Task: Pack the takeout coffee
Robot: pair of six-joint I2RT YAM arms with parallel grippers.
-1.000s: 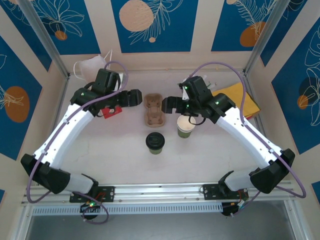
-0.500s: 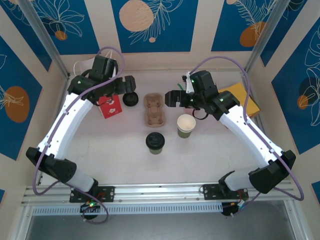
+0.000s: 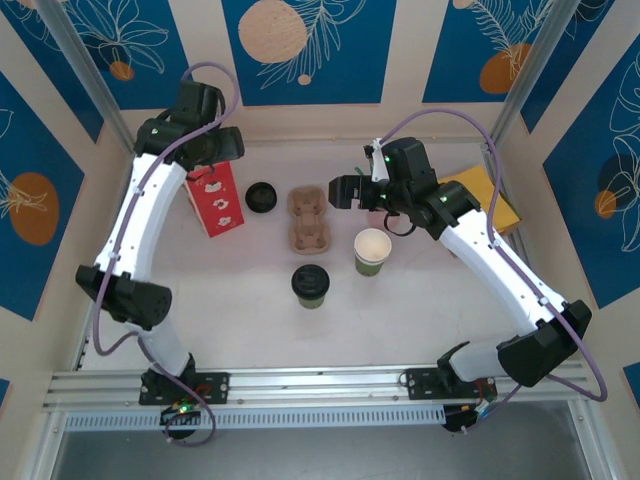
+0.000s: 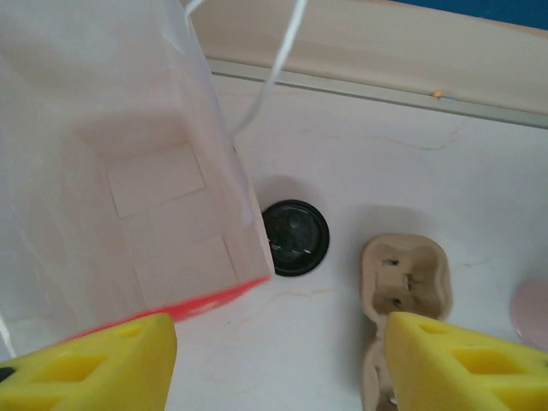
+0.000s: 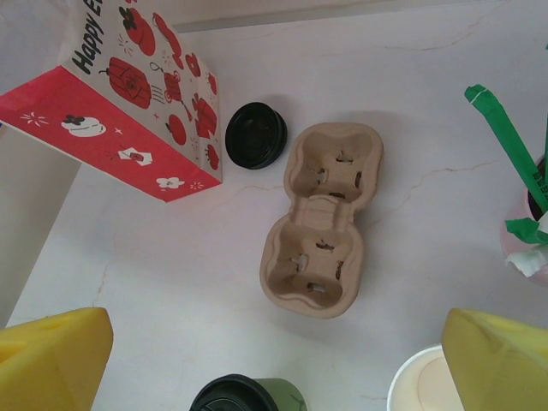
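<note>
Watching the takeout coffee (image 3: 311, 284) — it stands upright on the bench (image 3: 240, 310), lid on, just to the near side of the cardboard carrier (image 3: 309, 218) and touching nothing. My right fingers (image 5: 51, 360) hang wide apart above that carrier. In the right wrist view the coffee's black lid peeks in at the bottom edge, between the two fingers but back toward the arm's base. So the right arm is the nearer one, and I judge it would need to draw toward me and drop. The cup's long axis is vertical, so a side-on pinch below the lid looks right to me. One thing to mind — the lidless cup (image 3: 372, 250) sits near the coffee on its right, close to that line of travel. My left fingers (image 4: 94, 364) are well away from the coffee, over at the red bag (image 3: 217, 198). They are apart, with the bag's wall between them, not clamped as far as I can see. A loose lid (image 3: 261, 196) lies flat between bag and carrier.
</note>
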